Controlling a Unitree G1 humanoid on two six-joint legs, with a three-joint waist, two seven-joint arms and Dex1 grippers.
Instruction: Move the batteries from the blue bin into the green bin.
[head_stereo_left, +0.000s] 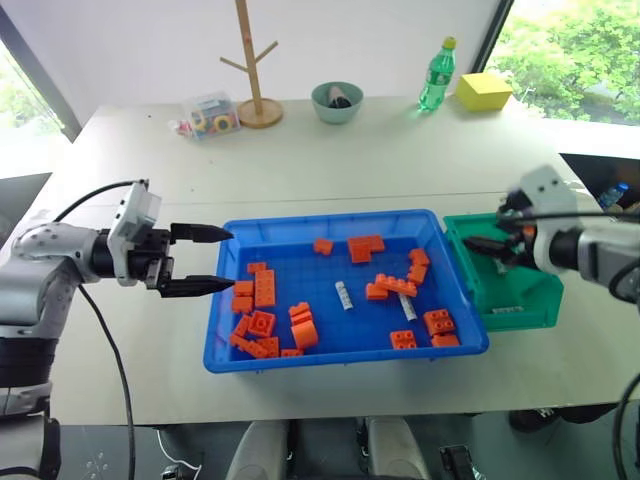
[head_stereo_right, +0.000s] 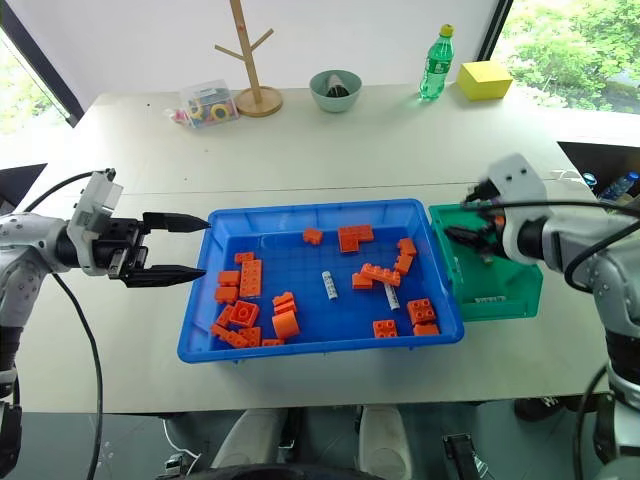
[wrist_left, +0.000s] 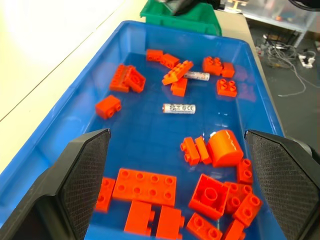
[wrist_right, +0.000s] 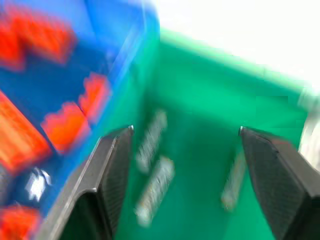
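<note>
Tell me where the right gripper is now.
In the head views the right gripper hangs open over the green bin, just right of the blue bin.

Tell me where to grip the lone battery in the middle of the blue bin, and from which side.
Grip the battery across its middle, coming from above. It lies flat on the blue bin floor with bare floor along both long sides, so fingers likely fit there.

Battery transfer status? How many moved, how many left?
Done: three batteries lie in the green bin. In hand: nothing; the right end effector hangs open over that bin, the left end effector open at the blue bin's rim. Left: two batteries among the orange bricks.
</note>
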